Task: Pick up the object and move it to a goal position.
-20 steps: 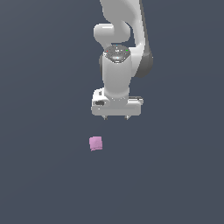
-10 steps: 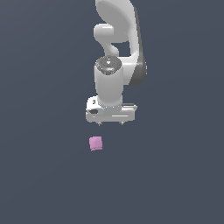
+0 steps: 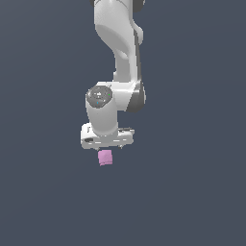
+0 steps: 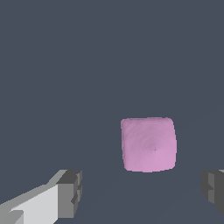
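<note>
A white robot arm reaches down from above, ending in a wide white tool (image 3: 106, 144) that hangs just above the tabletop (image 3: 192, 192), a plain dark grey-blue surface filling both views. In the wrist view the tool's two dark grey fingertips (image 4: 70, 192) stand far apart, one at each side of the picture, so the tool is released and grips nothing. The gap between them is about twice as wide as the thing below.

That thing is the object (image 3: 105, 157), a small pink-lilac cube. In the exterior view it sits on the tabletop right under the tool, its top fully in view just below the tool's lower edge. In the wrist view the object (image 4: 148, 144) lies between the lines of the two fingertips but closer to one of them, and apart from both.

The cube is plain and matte, one even colour, with softly rounded edges and corners and no markings. Its faces look flat and nearly square.

It is likely light and rigid, given its small size and clean shape, though the rounded edges leave some doubt about softness. The matte finish suggests it should not slip easily. The sensible grip is across two opposite side faces, at mid height, with the fingertips square to them. No goal marker is visible.
</note>
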You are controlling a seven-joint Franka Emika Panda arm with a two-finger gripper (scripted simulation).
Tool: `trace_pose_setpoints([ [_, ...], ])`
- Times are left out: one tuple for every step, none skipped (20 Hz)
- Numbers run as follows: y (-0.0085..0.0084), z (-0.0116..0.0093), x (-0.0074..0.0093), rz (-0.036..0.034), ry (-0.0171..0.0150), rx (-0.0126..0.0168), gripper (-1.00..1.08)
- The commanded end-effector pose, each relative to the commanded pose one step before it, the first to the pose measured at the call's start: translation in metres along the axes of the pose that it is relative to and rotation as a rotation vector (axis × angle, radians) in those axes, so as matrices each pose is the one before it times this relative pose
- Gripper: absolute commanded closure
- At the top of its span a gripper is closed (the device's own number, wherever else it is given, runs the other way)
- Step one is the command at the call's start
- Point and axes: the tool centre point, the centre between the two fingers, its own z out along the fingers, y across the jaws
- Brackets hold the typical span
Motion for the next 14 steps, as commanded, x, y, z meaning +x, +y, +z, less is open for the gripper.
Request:
trace_pose_setpoints([
  [0.01100,0.01009,0.00338,-0.02103,-0.00147,-0.00121,-0.92],
  [0.00345,0.00319,0.00070,-0.00584,-0.00075,-0.00033,-0.92],
  [0.00299,0.00278,0.00056,-0.00507,-0.00065,-0.00028,-0.92],
  [0.00255,0.00236,0.00043,-0.00427,-0.00055,-0.00022,-0.92],
  [0.00205,0.00195,0.00034,-0.00355,-0.00046,-0.00018,-0.92],
  [0.00167,0.00151,0.00023,-0.00265,-0.00034,-0.00013,-0.92],
  [0.00116,0.00108,0.00016,-0.00193,-0.00025,-0.00010,-0.92],
  [0.00068,0.00065,0.00010,-0.00118,-0.00015,-0.00006,-0.92],
  [0.00049,0.00019,-0.00005,0.00000,0.00000,0.00000,-0.92],
  [-0.00106,-0.00069,-0.00065,0.00319,-0.00087,0.00014,-0.92],
  [0.00002,0.00039,-0.00001,0.00000,0.00000,0.00000,-0.92],
  [0.00007,0.00116,-0.00002,0.00000,0.00000,0.00000,-0.92],
  [0.00011,0.00193,-0.00004,0.00000,0.00000,0.00000,-0.92],
  [0.00015,0.00270,-0.00006,0.00000,0.00000,0.00000,-0.92],
])
